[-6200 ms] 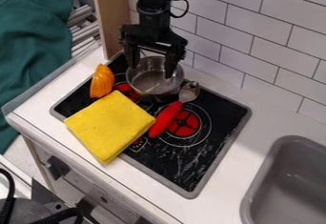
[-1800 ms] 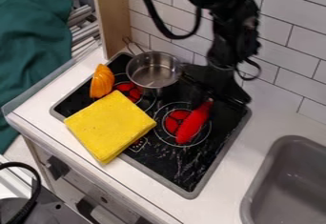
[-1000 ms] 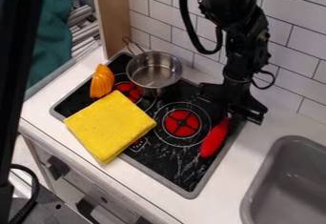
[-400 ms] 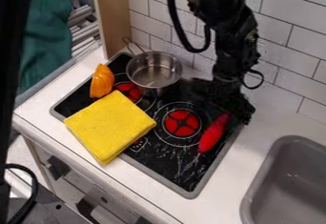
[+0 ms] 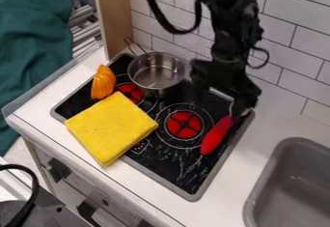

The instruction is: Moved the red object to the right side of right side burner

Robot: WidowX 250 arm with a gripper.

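Note:
The gripper (image 5: 226,95) hangs over the upper right part of the stove, right above the metal end of the red-handled spoon. The spoon's red handle (image 5: 216,135) slants down and to the left, just right of the right side burner (image 5: 184,124) and inside the stove's right edge. Its metal end (image 5: 242,110) is partly hidden under the gripper.
A metal pot (image 5: 155,71) stands at the back of the stove. An orange object (image 5: 103,82) lies left of it, and a folded yellow cloth (image 5: 111,127) covers the front left corner. The grey sink (image 5: 290,187) is at the lower right.
The red-handled spoon has moved from the burner's left side, across it, to its right. My gripper went from the pot to the stove's right side, lately shifting slightly up and left.

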